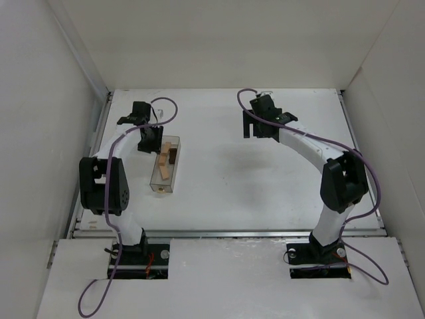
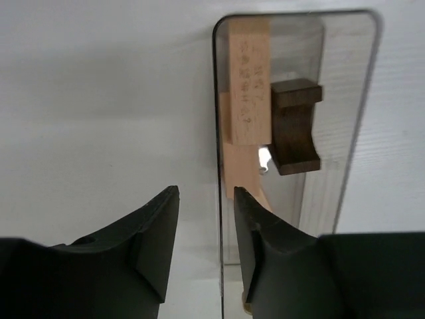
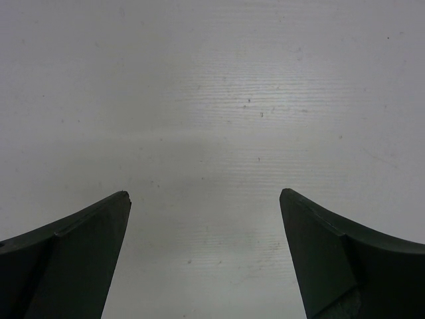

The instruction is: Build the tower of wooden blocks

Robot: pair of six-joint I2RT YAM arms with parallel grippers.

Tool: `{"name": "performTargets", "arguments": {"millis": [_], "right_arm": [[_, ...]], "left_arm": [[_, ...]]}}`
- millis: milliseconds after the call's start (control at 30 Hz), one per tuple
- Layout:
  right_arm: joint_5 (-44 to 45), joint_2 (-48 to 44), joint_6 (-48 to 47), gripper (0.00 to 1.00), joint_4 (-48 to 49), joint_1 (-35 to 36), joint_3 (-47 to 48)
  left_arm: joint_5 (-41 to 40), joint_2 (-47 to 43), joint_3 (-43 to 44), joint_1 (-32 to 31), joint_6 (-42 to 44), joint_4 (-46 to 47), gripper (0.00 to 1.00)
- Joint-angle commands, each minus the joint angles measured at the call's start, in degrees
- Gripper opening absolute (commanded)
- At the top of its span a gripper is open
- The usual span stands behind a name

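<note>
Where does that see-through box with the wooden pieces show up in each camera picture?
Top external: the clear box lies left of centre.
Left wrist: it fills the upper right.
Right wrist: not in it.
Shared landmark: the dark block inside it, seen in both.

Arm links (image 1: 300,142): I see white shells, black joints.
Cables (image 1: 81,302): purple, trailing from both arms.
Fingers (image 3: 70,266): black, wedge-shaped.

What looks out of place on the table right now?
Nothing is spilled or broken. The blocks lie jumbled in the box, with a dark block among the tan ones. The left gripper straddles the box wall, closing.
</note>
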Motion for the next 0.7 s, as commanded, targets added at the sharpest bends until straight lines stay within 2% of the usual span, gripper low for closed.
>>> {"name": "performTargets", "arguments": {"millis": [0,167,267,367,500,533,567,667], "right_arm": [[0.89,-3.05,0.67,1.0,0.53,0.55,-0.11],[1.41,-3.57,0.67,1.0,0.53,0.55,-0.63],[1.42,-4.19,0.67,1.0,0.53,0.55,-1.33],[2.82,-5.33,0.67,1.0,1.06,0.55,-1.87],[3.35,-5.33,0.67,1.0,1.06,0.55,-2.4],[3.35,-5.33,0.67,1.0,1.06,0.55,-2.4],[3.35,-5.33,0.67,1.0,0.54,0.55,-2.4],[3.35,-5.33,0.67,1.0,0.53,0.55,-1.78]], "left_arm": [[-3.29,2.52,-1.92,0.43,-1.01,-0.52,0.35],[-6.9,6.03,-0.61,0.43,-1.54,0.72,0.17],[-6.9,7.44,0.62,0.43,-2.07,0.72,0.01],[-9.26,7.97,2.81,-0.1,-2.07,1.24,0.0],[-26.72,9.28,7.21,-5.09,2.32,5.19,0.0],[-35.21,10.16,8.26,-7.63,3.72,5.81,0.0],[-39.21,10.95,9.93,-8.87,5.13,7.21,0.0],[-53.36,13.07,8.72,-13.53,12.67,12.47,0.0]]}}
